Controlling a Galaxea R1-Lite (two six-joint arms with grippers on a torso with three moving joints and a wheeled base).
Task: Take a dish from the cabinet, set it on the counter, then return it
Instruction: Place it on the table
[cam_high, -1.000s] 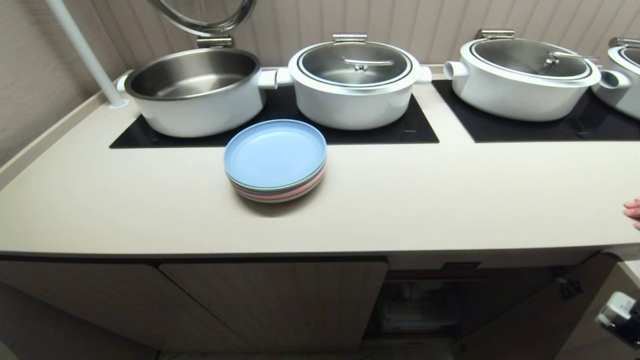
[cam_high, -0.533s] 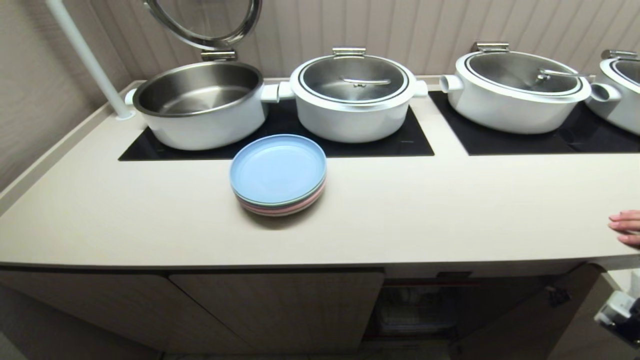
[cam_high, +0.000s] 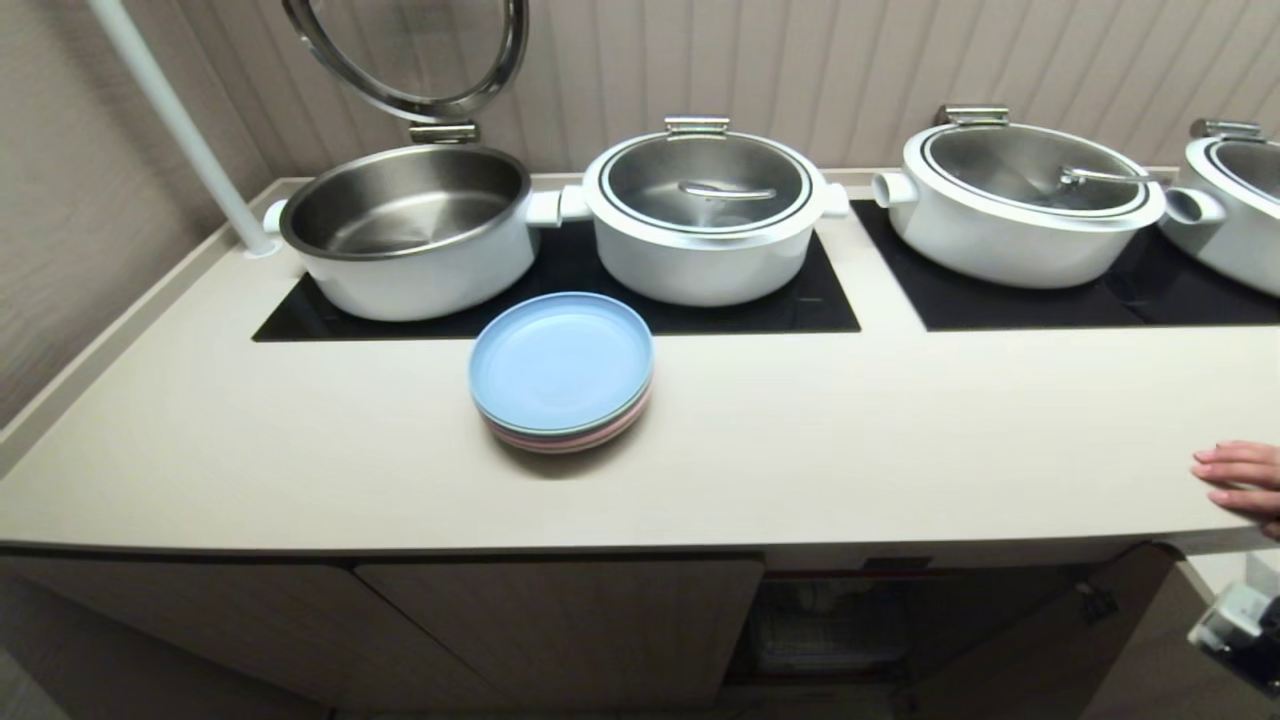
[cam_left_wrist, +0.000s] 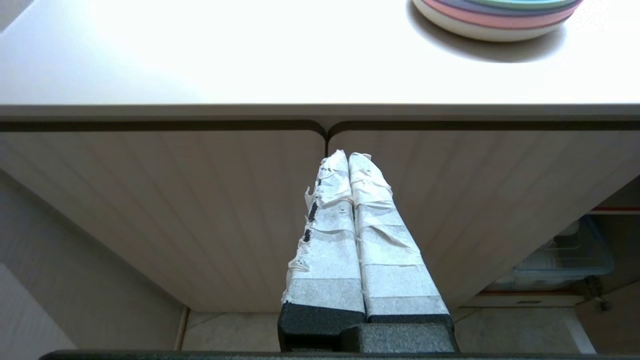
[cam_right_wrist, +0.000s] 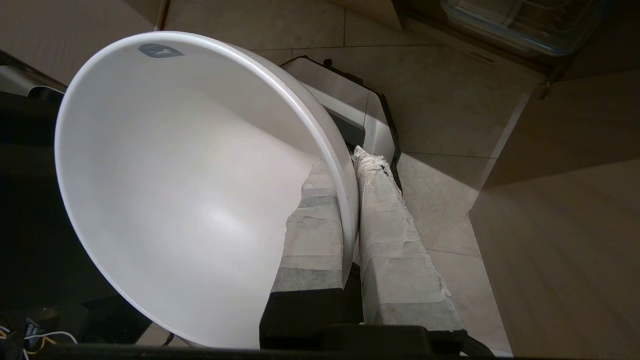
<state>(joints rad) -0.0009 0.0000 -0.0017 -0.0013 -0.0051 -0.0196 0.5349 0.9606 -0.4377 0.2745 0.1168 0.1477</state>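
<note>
Beige counter (cam_high: 800, 440) holds plates (cam_high: 561, 370); right gripper (cam_right_wrist: 350, 165) pinches dish (cam_right_wrist: 175, 175) rim; left gripper (cam_left_wrist: 347, 157) closed.

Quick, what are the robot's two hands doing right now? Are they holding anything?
Left gripper: shut, holding nothing, in front of the cabinet doors.
Right gripper: shut on the rim of the white bowl, down over the floor.
</note>
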